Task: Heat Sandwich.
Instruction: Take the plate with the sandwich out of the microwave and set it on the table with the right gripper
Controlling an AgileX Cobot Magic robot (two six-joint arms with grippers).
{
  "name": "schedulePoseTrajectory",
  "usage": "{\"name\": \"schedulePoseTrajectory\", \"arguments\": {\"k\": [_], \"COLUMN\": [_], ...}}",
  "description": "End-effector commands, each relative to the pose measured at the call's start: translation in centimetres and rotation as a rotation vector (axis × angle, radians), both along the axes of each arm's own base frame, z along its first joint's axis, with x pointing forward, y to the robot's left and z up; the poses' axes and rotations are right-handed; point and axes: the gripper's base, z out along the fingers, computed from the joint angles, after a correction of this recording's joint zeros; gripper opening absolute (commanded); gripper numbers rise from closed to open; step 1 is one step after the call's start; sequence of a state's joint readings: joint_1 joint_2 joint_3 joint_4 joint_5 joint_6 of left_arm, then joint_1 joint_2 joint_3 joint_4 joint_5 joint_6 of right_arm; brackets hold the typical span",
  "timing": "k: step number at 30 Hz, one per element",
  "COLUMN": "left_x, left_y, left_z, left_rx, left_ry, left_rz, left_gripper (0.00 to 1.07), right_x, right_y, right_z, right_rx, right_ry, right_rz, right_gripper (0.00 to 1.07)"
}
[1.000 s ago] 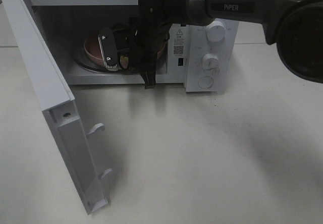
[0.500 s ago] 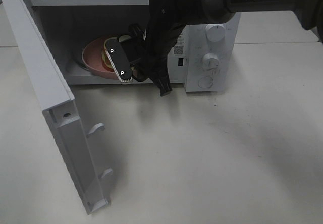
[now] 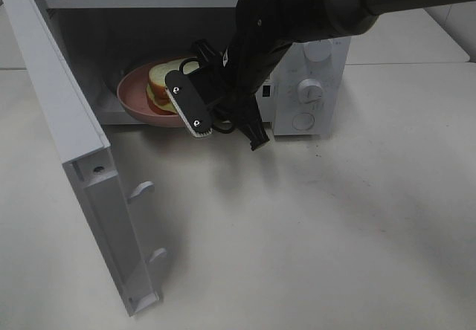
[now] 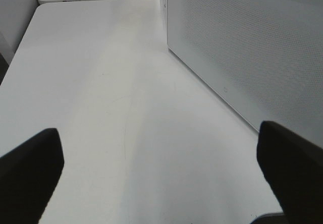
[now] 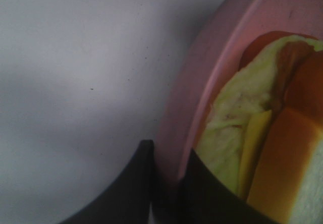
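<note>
The microwave [image 3: 331, 99] was white, its door [image 3: 63, 122] white as well with a pale grey inner frame, and its cavity a dim grey. Its knobs [image 3: 309, 90] were white. Its side panel [image 4: 252, 47] carried a fine, regular dot pattern on greyish white. The desk [image 3: 335, 233] was plain off-white. The plate [image 3: 132, 101] was dusty pink. The sandwich [image 3: 162, 73] had pale cream bread with red and yellow-green filling; close up it showed orange-yellow beside pale green-cream. The right arm [image 3: 282, 18] was black, with a grey metallic ring at a joint and white lettering. The right fingers [image 3: 190, 108] were black with a white ribbed edge and two silvery screws. The left fingers [image 4: 30, 173] were black.
</note>
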State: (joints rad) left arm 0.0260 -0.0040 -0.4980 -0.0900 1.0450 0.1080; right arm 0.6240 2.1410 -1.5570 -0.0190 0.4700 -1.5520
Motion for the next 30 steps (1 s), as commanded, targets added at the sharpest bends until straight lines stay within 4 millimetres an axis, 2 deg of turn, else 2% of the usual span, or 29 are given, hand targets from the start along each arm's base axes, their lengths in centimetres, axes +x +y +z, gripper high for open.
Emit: {"name": "schedulePoseTrajectory", "arguments": {"k": [1, 8, 14, 19, 30], "left_x": [-0.3, -0.3, -0.3, -0.3, -0.3], "left_y": [0.0, 0.0, 0.0, 0.0, 0.0], "left_z": [0.1, 0.1, 0.1, 0.1, 0.1], "left_rx": [-0.006, -0.006, -0.006, -0.006, -0.006], "left_ry": [-0.041, -0.041, -0.041, -0.041, -0.041], "left_rz": [0.002, 0.002, 0.002, 0.002, 0.002], "left_gripper": [1.00, 1.00, 1.00, 1.00, 1.00], "right_x": [-0.6, -2.0, -4.3, -5.5, -8.1], "right_y": [-0.7, -1.5, -1.8, -2.7, -4.7], "right_z": [1.3, 1.6, 2.0, 2.2, 3.9], "right_rx": [0.004, -0.018, -0.030, -0.052, -0.021], "right_ry": [-0.037, -0.031, -0.053, -0.054, -0.109], "right_rz": [0.033, 0.091, 0.176, 0.209, 0.204], "right_gripper": [0.01, 0.01, 0.01, 0.01, 0.01]}}
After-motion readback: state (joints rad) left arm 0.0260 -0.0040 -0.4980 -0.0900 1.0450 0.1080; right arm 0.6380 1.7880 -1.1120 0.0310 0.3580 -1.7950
